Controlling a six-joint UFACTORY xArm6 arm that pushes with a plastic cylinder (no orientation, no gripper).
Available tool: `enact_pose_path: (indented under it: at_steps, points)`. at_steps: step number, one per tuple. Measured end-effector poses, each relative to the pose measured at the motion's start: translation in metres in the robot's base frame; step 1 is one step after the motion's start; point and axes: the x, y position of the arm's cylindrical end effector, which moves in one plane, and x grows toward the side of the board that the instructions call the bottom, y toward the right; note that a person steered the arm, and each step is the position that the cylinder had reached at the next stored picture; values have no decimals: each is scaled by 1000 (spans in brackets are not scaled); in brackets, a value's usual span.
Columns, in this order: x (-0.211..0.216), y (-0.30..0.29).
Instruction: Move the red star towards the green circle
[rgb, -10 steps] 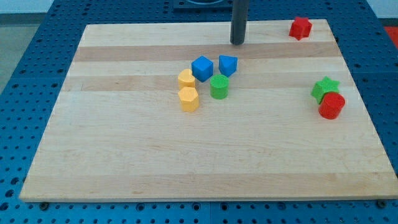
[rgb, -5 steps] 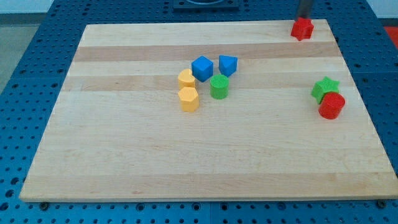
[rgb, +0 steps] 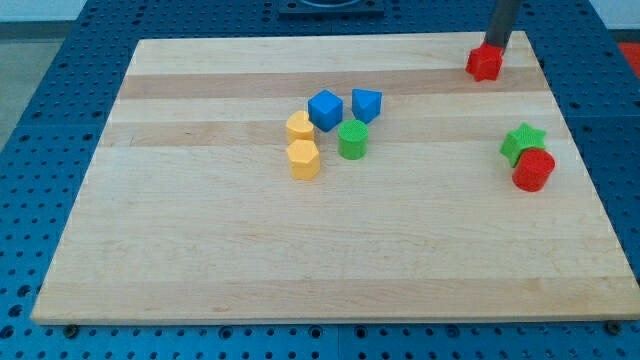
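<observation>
Small red star block (rgb: 484, 63): upper right of the frame, on the light wooden board (rgb: 200, 250). My tip (rgb: 497, 46), end of the straight dark rod: touching the star's upper-right edge, holding nothing. Small green circle block (rgb: 352, 139): frame centre, well apart to the lower left. No legible writing.

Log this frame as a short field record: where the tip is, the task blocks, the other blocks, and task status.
tip: my tip at the view's top right, touching or just behind the red star
target: green circle, mid-board
cluster: two blue blocks and two yellow blocks around the target
right edge: green star touching red cylinder
status: star far from circle
</observation>
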Motion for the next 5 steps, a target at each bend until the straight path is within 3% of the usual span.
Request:
enact_pose_path:
  at_steps: [3, 5]
  points:
    - [71, -25]
    - [94, -28]
